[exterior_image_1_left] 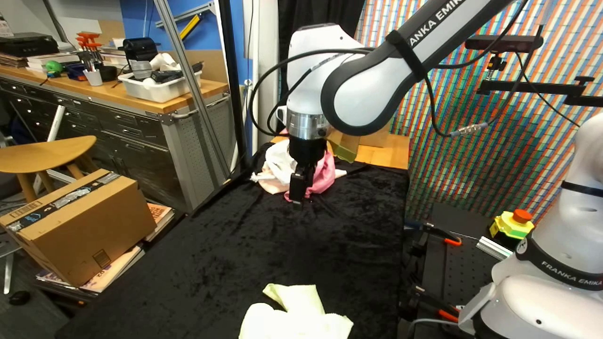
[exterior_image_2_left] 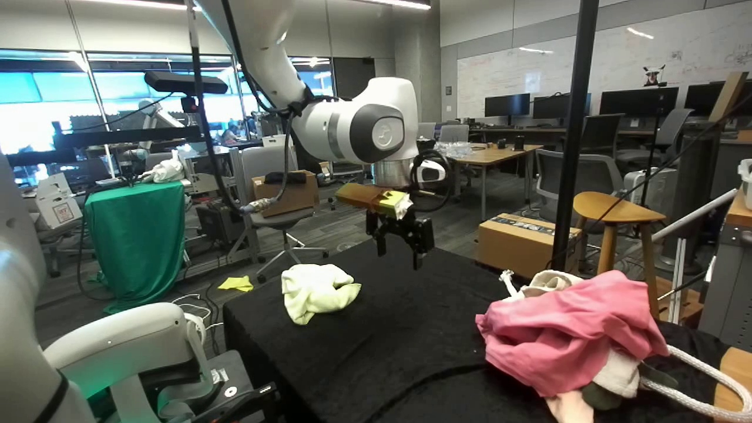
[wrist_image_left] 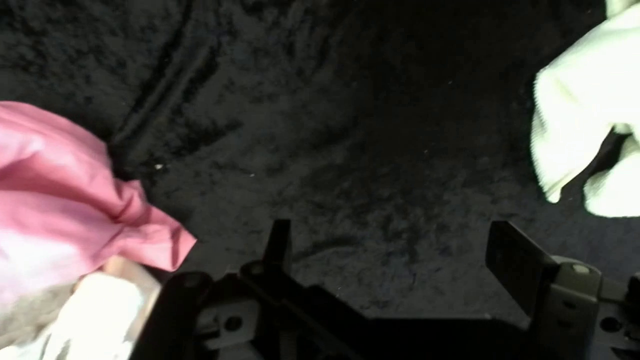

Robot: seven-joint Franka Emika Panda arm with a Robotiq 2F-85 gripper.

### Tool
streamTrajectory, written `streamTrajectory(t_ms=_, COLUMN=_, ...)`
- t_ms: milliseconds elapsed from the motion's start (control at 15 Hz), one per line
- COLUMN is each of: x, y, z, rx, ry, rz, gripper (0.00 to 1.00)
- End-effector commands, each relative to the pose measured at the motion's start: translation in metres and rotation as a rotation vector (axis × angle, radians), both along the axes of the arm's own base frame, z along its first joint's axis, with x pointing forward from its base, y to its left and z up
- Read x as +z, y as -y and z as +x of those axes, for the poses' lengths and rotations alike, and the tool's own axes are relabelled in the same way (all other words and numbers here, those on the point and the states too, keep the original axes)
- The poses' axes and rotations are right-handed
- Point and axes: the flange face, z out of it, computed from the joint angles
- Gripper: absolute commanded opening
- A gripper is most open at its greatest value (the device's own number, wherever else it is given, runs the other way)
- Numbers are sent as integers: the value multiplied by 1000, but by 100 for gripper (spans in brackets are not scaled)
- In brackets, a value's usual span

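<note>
While the single end effector (wrist_image_left: 391, 235) hangs above the black-draped bench (exterior_image_1_left: 292, 254), its two fingers (wrist_image_left: 522, 272) stand wide apart, with bare black fabric (wrist_image_left: 390, 165) showing between them. Two groups of cloth lie on the bench, and the end effector is between them, apart from both. On one side is one pale green cloth (exterior_image_2_left: 317, 291), crumpled into a loose bundle near an edge of the bench; it shows at the right of the wrist view. On the opposite side one pink cloth (exterior_image_2_left: 570, 329) lies in soft folds over white and beige fabric (exterior_image_2_left: 620, 371); how many pieces are underneath cannot be told. Thick pale rope (exterior_image_2_left: 705, 366) curves out beside it. In the wrist view one pointed pink corner lies near a finger.

Both exterior views show one taped cardboard box (exterior_image_1_left: 89, 226) and one wooden stool (exterior_image_1_left: 47, 154) beyond the bench. One red-topped yellow button box (exterior_image_1_left: 512, 225) stands to the side, and one yellow cloth (exterior_image_2_left: 236, 284) lies on the floor (exterior_image_2_left: 329, 232).
</note>
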Motion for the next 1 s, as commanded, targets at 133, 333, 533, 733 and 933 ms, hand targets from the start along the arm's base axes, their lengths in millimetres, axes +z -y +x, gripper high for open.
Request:
streamTrajectory(t_ms=133, x=-41, y=-50, z=-18, rx=-4, ry=-76, rz=98, gripper=100)
streamTrajectory(t_ms=333, x=-59, y=-75, z=-28, rx=-34, ry=-114, rz=148, gripper=100)
streamTrajectory(t_ms=533, x=-76, y=-96, z=-39, rx=-28, ry=-146, rz=176, gripper=100)
streamTrajectory(t_ms=733, x=-90, y=-119, z=-54, rx=36, ry=-186, rz=187, gripper=100)
streamTrajectory(t_ms=933, x=-97, y=-141, z=-70, rx=104, ry=-232, rz=212, gripper=100)
